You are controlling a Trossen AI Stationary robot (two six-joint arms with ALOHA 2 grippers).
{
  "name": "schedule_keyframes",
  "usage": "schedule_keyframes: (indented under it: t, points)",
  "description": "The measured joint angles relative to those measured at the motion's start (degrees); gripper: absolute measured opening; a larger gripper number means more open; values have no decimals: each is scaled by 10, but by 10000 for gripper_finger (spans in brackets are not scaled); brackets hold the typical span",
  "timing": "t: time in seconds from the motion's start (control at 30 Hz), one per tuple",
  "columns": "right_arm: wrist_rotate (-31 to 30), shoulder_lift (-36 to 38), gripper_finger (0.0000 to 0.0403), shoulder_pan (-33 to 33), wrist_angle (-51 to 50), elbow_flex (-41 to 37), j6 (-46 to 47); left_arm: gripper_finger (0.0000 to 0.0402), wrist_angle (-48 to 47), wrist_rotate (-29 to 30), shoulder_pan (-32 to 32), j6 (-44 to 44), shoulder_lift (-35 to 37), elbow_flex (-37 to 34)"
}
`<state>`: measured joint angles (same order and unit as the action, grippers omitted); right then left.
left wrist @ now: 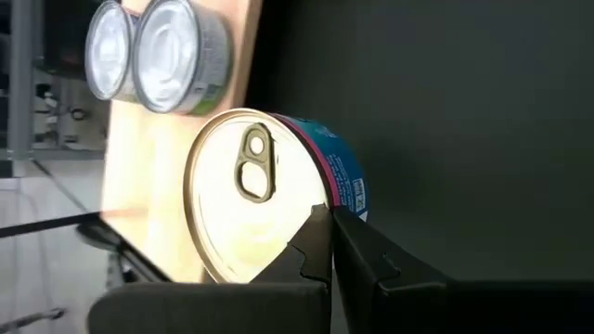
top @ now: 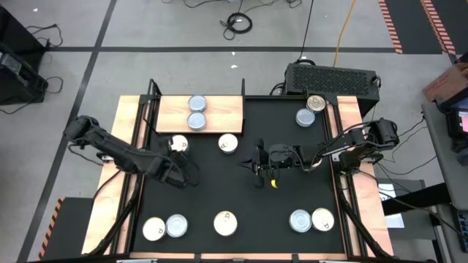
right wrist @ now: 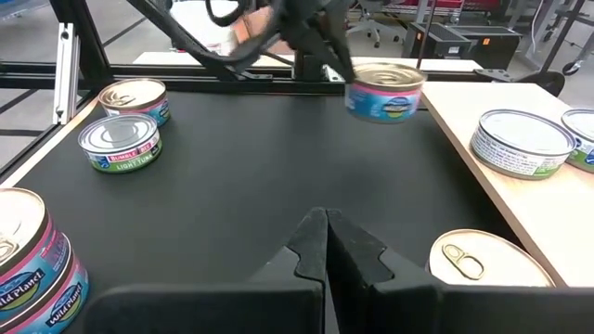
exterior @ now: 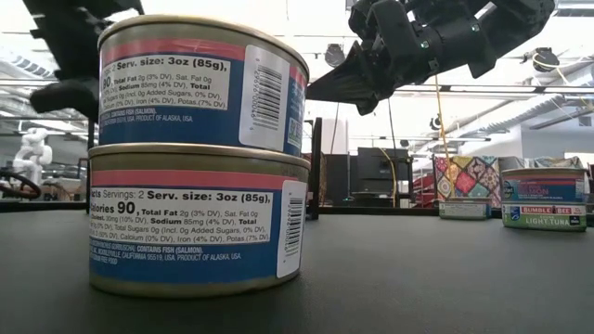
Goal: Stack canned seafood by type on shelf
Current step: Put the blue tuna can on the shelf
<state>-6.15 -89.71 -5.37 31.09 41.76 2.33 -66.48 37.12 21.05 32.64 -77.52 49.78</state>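
**Desk:** What are the left jaws doing?

**Photographer:** They are pinching shut on the rim of a gold-topped tin (left wrist: 251,199), holding it clear of the black mat (top: 219,190).

**Desk:** And just beyond them?

**Photographer:** The shelf (top: 223,109) is lying just past the held tin, carrying two silvery tins (top: 197,104) side by side.

**Desk:** The right jaws?

**Photographer:** They are pressed together on nothing, hanging over the middle of the bench. A cream-topped tin (top: 228,143) is sitting near them, on the shelf side. More tins are sitting farther out, along the mat's edges.
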Motion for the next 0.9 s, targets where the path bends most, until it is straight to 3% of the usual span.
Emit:
schedule_keyframes:
  t: [0.57,0.9]
  points:
    - [0,0,0,0,-9,0,-16,7,24,0,-206,-236,1,0]
    - [0,0,0,0,-11,0,-20,8,74,-11,-313,-340,55,0]
